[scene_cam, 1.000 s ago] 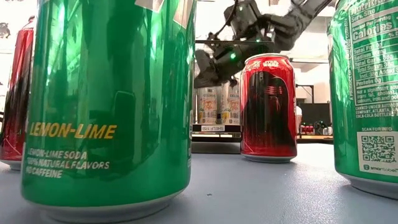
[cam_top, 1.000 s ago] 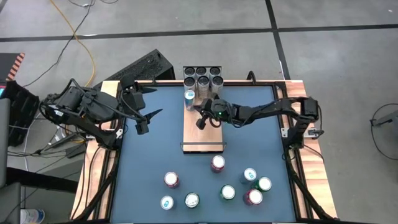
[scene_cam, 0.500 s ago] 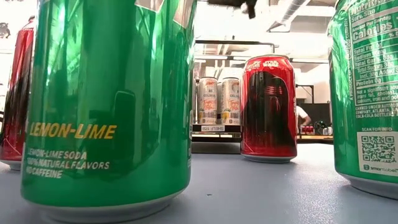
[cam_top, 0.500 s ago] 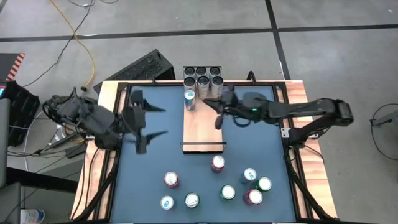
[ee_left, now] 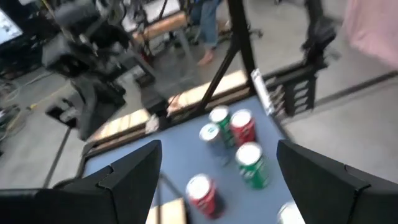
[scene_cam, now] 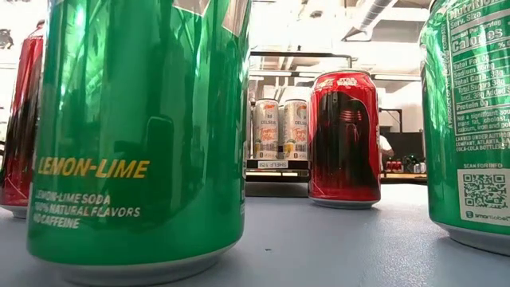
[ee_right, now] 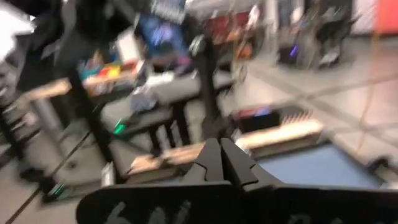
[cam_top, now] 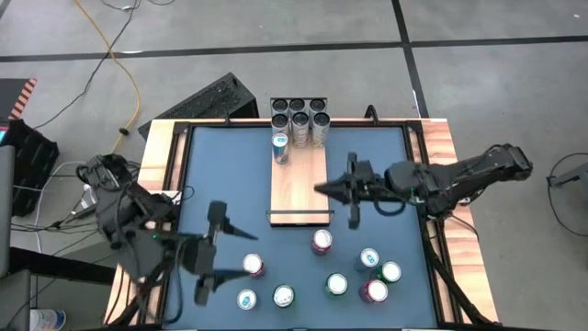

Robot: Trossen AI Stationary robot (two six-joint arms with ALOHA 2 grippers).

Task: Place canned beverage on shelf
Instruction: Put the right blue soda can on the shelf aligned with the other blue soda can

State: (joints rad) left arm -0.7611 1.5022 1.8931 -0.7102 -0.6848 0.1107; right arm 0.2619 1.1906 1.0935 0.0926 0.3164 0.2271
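The shelf (cam_top: 299, 184), a pale wood plank with a black wire rail at its near short end, lies mid-table. Several cans (cam_top: 299, 116) stand at and beyond its far end, and a blue-and-white can (cam_top: 280, 145) stands on it. Several loose cans stand near the table's front, among them a red can (cam_top: 253, 266) and another red can (cam_top: 322, 242). My left gripper (cam_top: 226, 262) is wide open and empty just left of the red can, which shows between its fingers (ee_left: 202, 194). My right gripper (cam_top: 319, 188) is shut and empty above the shelf's right edge.
The low view shows a green lemon-lime can (scene_cam: 139, 127) close up, a red can (scene_cam: 344, 135) behind it and another green can (scene_cam: 470, 119) at the right. The table's blue top (cam_top: 230, 184) has pale wooden strips along its sides. A black speaker (cam_top: 207, 99) lies beyond the far left corner.
My left gripper has swung from the table's far left toward the near edge, high above the loose cans, staying open. My right gripper has drawn back from the cans on the shelf's far end toward the right and near side, leaving the low view upward. The cans have not moved.
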